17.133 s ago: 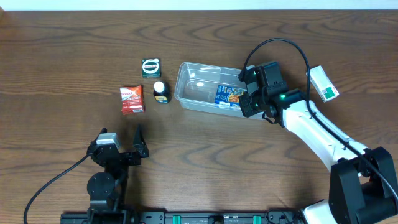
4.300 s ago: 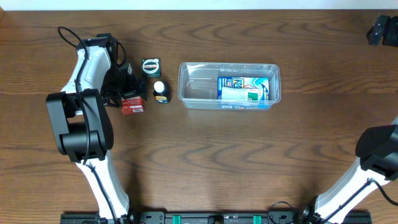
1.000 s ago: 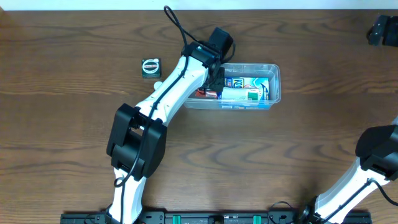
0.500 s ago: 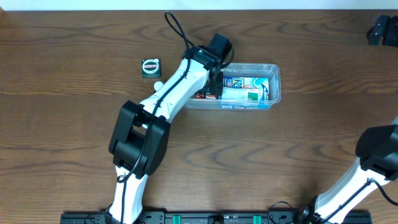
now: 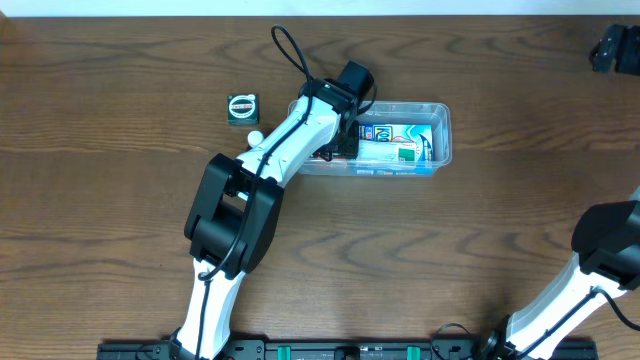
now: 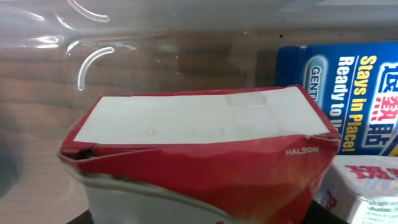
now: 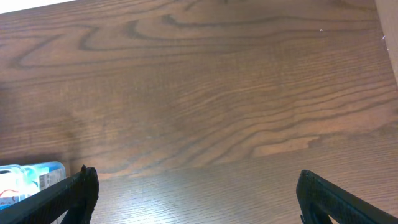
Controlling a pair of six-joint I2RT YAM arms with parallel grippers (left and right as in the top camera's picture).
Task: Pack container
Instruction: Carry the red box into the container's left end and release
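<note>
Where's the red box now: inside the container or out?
Inside. The left wrist view shows the red box within the container's clear wall, beside the blue box.

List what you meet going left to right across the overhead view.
small green box → red box in the container's left end → blue-and-white box further right inside it → right gripper at the right edge. The white bottle cap overlaps the green box's span, so it is omitted.
</note>
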